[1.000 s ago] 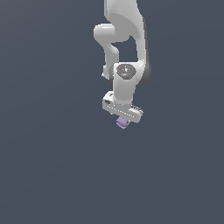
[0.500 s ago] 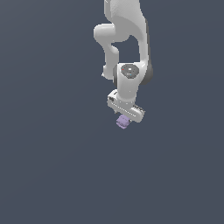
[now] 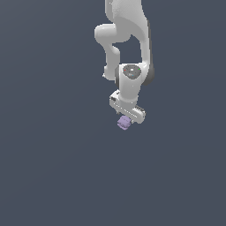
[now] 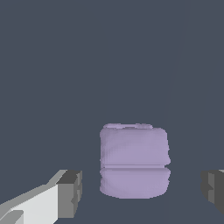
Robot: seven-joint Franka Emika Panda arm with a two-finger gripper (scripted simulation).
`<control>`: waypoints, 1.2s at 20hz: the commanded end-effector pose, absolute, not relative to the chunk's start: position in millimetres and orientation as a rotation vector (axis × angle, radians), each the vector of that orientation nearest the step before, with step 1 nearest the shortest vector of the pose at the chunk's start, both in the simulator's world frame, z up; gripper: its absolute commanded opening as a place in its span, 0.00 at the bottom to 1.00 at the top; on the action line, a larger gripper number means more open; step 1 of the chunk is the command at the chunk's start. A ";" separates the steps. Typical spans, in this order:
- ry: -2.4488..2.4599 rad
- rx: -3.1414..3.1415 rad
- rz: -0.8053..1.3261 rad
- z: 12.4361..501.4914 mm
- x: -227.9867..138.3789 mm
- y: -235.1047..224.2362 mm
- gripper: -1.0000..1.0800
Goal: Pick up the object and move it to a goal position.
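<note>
Arm shifted slightly sideways over last second; gripper (image 3: 126,117) now right over purple blob (image 3: 124,123). Fingers (image 4: 70,192) spread, blob (image 4: 134,161) between them, untouched. Grasp not yet made; lowering looks next.

A flat, matte, dark slate-grey surface (image 3: 48,167) is filling the whole of the exterior view, running to every edge without a seam, line or corner. No boundary between floor and wall is showing, so whether this expanse is ground or backdrop cannot be told. The light is falling evenly and softly across it, leaving the tone nearly uniform from edge to edge, with no distinct shadow standing out on it. In the wrist view the same plain blue-grey surface (image 4: 65,65) is lying behind everything, smooth and untextured, again carrying no markings.
</note>
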State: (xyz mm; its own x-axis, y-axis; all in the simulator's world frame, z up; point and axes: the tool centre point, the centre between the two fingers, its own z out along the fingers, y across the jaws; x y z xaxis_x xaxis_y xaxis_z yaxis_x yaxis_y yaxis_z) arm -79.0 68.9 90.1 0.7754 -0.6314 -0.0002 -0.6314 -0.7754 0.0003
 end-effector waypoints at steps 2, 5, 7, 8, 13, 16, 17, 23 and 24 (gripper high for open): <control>-1.054 2.959 -0.001 85.2 -79.3 68.7 0.96; -1.055 2.959 0.000 74.4 -79.7 68.7 0.96; -1.057 2.958 0.000 64.2 -80.2 68.7 0.96; -1.057 2.958 0.000 58.9 -80.4 68.7 0.96; -1.060 2.957 0.000 42.7 -80.1 68.8 0.96; -1.060 2.957 0.000 40.2 -79.8 69.0 0.96; -1.060 2.957 0.000 40.2 -79.8 69.0 0.00; -1.060 2.957 0.000 40.2 -79.8 69.0 0.00; -1.060 2.957 0.000 40.2 -79.8 69.0 0.00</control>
State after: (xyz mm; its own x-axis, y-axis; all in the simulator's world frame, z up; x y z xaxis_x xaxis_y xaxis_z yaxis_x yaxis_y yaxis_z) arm -79.5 69.8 41.3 0.7731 -0.6343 0.0007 -0.6343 -0.7731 -0.0014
